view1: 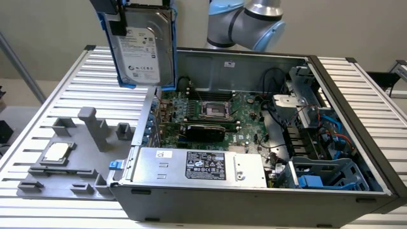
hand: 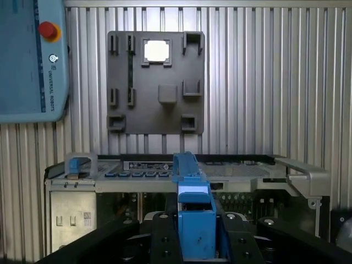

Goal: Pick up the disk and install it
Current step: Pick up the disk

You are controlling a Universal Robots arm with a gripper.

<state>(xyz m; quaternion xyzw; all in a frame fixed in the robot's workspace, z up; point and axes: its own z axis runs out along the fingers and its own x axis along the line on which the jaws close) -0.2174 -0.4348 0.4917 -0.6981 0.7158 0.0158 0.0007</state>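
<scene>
Elbow of the arm (view1: 248,24) was noted at top centre of the exterior view. The hand (hand: 195,234) was closed partway, its black fingers (hand: 162,236) pinched on the blue carrier of the disk (view1: 143,45). The disk was held upright in the upper left of the exterior view, label towards the camera. It was raised clear of the surface (view1: 70,95), above the left rear corner of the open computer case (view1: 254,200).

Soft, even light from above fills both views, bright on the ribbed desk (view1: 76,95), with a pale sheen on the metal face of the disk (view1: 145,47) and a white glare on the small chip (hand: 156,51), while the open computer case (view1: 254,205) is dim and shadowed inside.
</scene>
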